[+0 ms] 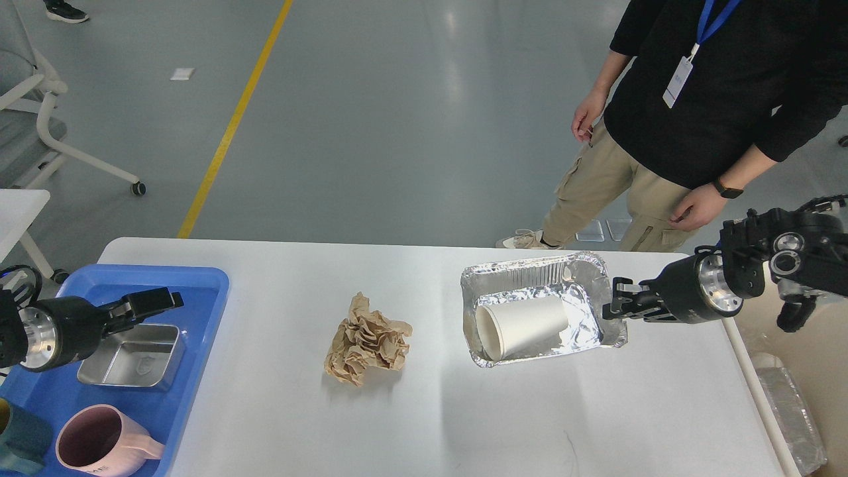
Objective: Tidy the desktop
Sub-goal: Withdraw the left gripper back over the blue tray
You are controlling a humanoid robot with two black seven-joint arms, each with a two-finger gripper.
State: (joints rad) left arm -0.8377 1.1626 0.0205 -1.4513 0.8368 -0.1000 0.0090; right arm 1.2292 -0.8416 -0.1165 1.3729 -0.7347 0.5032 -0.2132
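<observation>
Right gripper (613, 308) pinches the foil tray's (530, 271) right rim, a paper cup (523, 324) lying inside, held above the desktop (424, 411). Left gripper (156, 301) (over the blue tray (199, 278)) may be open or pressed together, I cannot tell. Crumpled brown paper (368, 341) sits mid-table.

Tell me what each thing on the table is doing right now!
Paper cup: lying on its side inside the foil tray.
Foil tray: upright, right end effector at its rim.
Brown paper: crumpled on the desktop.
Metal box: empty, in the blue tray.
Pink mug: upright, empty.
Left end effector: holding nothing.
</observation>
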